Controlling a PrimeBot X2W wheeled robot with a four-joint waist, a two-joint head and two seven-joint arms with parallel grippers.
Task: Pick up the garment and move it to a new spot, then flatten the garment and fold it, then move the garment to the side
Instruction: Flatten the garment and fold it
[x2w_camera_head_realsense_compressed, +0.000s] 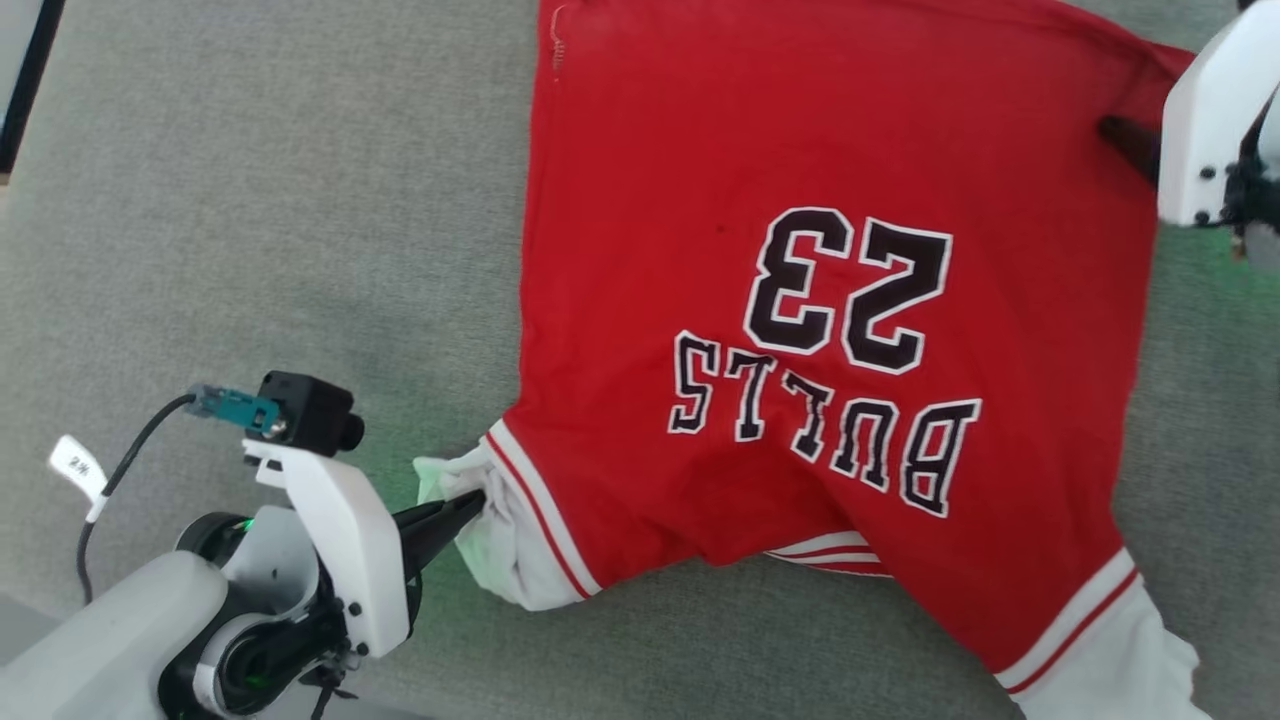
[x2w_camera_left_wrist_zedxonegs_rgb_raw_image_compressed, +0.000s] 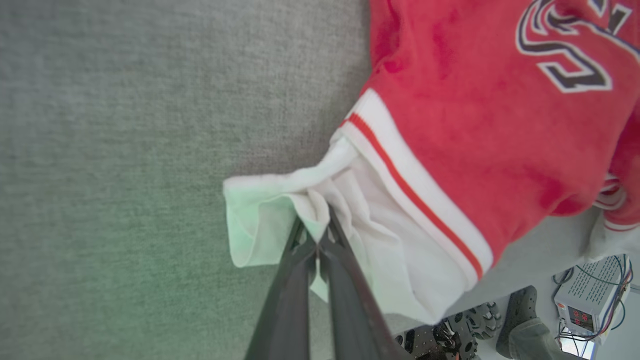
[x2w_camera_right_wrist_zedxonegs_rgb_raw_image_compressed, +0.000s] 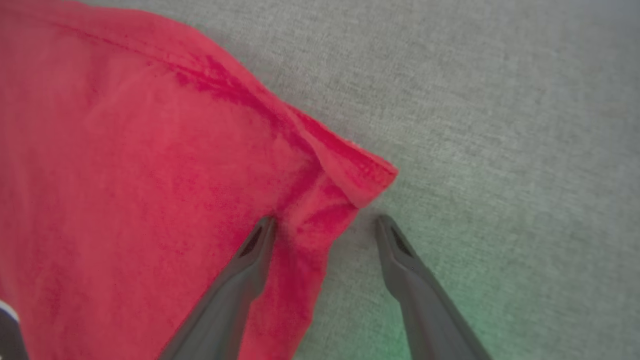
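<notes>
Jersey work at the remote console: the garment (x2w_camera_head_realsense_compressed: 800, 300), a red shirt lettered BULLS over the number 23, lies spread print-up across the grey-covered desk (x2w_camera_head_realsense_compressed: 250, 200), its lettering upside down to my head camera. My left fingers (x2w_camera_head_realsense_compressed: 445, 522) are pressed together on the bunched white sleeve (x2w_camera_head_realsense_compressed: 510, 570) at the shirt's near left corner, a fold of the cloth pinched between their tips. The left wrist camera shows the sleeve's cuff (x2w_camera_left_wrist_zedxonegs_rgb_raw_image_compressed: 250, 225) puckered around that grip, beside the red-and-white striped trim (x2w_camera_left_wrist_zedxonegs_rgb_raw_image_compressed: 415, 200). At the far right, my right fingers (x2w_camera_right_wrist_zedxonegs_rgb_raw_image_compressed: 245, 265) stand wide apart and hold nothing: one tip sits over the red cloth, the other over bare desk, with the turned-up hem corner (x2w_camera_right_wrist_zedxonegs_rgb_raw_image_compressed: 360, 180) between them. Whether either tip touches the fabric I cannot tell. The second white sleeve (x2w_camera_head_realsense_compressed: 1110, 670) lies at the near right edge of the head view.
</notes>
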